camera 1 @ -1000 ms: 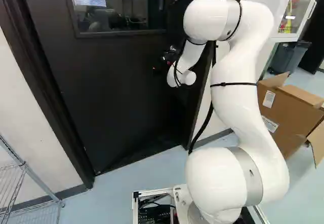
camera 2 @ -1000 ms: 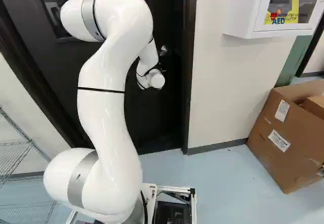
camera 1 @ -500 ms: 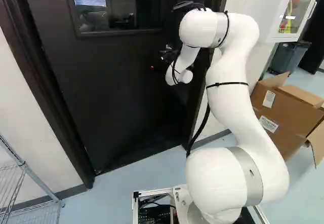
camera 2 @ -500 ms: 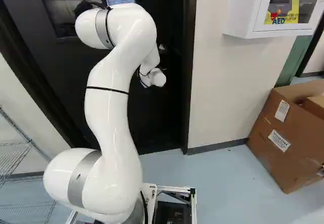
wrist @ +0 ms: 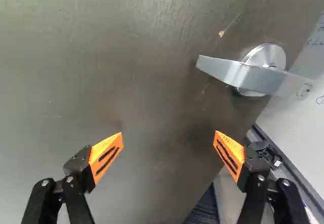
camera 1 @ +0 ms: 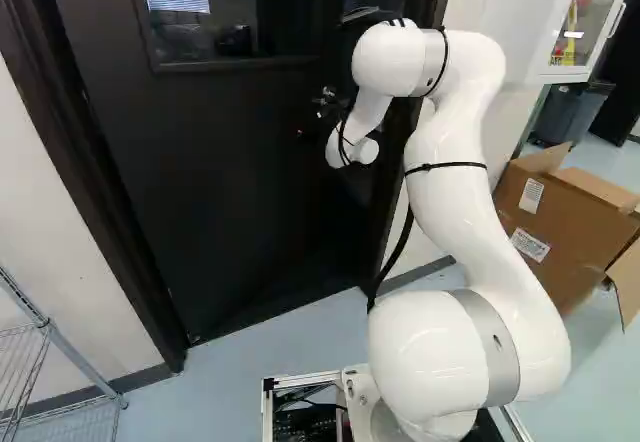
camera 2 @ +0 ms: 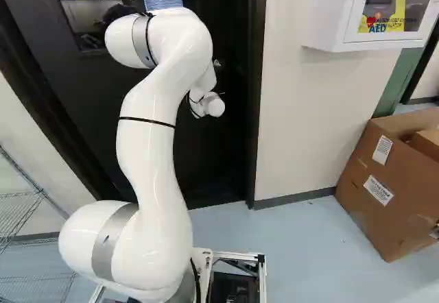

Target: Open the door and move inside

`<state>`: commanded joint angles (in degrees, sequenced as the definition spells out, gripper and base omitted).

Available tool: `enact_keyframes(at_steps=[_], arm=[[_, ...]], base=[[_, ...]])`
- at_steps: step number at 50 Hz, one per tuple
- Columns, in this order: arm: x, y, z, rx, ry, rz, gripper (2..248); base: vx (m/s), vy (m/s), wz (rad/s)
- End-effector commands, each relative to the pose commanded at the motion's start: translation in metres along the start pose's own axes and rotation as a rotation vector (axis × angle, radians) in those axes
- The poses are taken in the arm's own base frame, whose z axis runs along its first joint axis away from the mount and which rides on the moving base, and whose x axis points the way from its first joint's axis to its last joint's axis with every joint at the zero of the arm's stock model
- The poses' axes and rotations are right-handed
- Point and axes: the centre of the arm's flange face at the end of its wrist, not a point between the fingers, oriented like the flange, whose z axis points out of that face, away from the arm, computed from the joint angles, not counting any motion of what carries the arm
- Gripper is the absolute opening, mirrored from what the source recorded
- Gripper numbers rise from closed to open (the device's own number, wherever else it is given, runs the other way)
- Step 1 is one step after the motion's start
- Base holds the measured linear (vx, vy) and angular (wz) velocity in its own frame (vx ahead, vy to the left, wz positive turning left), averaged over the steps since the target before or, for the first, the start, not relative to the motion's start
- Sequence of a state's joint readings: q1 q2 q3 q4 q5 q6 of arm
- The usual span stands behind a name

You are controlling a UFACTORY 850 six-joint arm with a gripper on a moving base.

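Observation:
The gripper (camera 1: pixel 328 110) is at the door's handle side in the left base view, its fingers too small to make out there. The dark door (camera 1: pixel 220 182) with a window fills the space ahead of the arm; whether it stands ajar I cannot tell. In the wrist view the gripper (wrist: pixel 168 133) is open, orange pads wide apart, with only the door's surface behind the gap. The silver lever handle (wrist: pixel 238 74) lies ahead of the fingers and off to one side, beyond the finger nearer the door's edge, untouched.
A dark door frame (camera 2: pixel 256 97) borders the pale wall (camera 2: pixel 309 118). On that wall hangs a white cabinet (camera 2: pixel 336 22). An open cardboard box (camera 2: pixel 384 186) stands on the floor at the right. A wire shelf (camera 1: pixel 50 332) stands at the left.
My arm's upper part has dropped and leaned ahead, toward the door, mostly in the first half second. The gripper has shifted only slightly. The base and the door look unmoved.

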<state>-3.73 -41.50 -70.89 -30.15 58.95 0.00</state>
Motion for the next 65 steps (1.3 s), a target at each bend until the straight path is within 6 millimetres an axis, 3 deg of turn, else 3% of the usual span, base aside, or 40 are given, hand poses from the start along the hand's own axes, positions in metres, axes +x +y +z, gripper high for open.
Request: enact_keyframes(at_steps=[65], arm=[[0.017, -0.037, -0.124, -0.109, -0.151, 0.119, 247]], base=[[0.000, 0.000, 0.000]])
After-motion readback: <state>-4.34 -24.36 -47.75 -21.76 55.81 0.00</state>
